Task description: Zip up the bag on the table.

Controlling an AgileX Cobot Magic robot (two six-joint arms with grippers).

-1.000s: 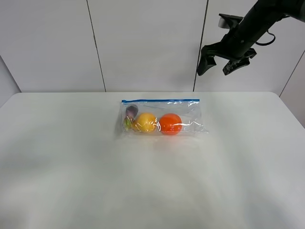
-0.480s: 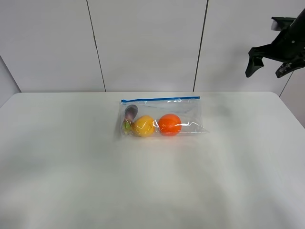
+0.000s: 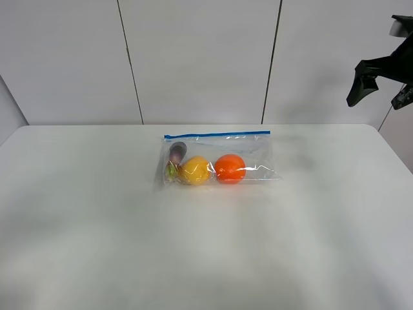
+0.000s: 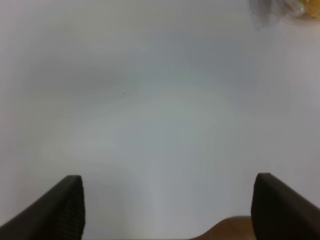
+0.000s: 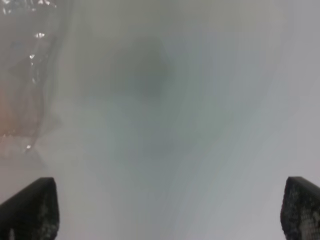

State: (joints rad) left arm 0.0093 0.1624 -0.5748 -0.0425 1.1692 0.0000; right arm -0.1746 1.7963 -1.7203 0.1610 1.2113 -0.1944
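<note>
The clear plastic bag [image 3: 219, 158] lies flat on the white table [image 3: 206, 245], a little behind its middle. Its blue zipper strip [image 3: 217, 135] runs along the far edge. Inside lie an orange [image 3: 230, 168], a yellow pear [image 3: 195, 170] and a purple eggplant [image 3: 177, 152]. My right gripper [image 3: 386, 90] hangs open and empty high at the far right, well away from the bag; its wrist view shows a blurred corner of the bag [image 5: 25, 75]. My left gripper [image 4: 167, 205] is open over bare table and is out of the exterior high view; the bag's edge [image 4: 285, 10] shows far off.
A white panelled wall [image 3: 193, 58] stands behind the table. The table's right rear corner [image 3: 374, 129] lies below my right gripper.
My right arm has swung away from above the bag to the far right and stayed high. The bag has settled slightly; the fruit shifted a little.
</note>
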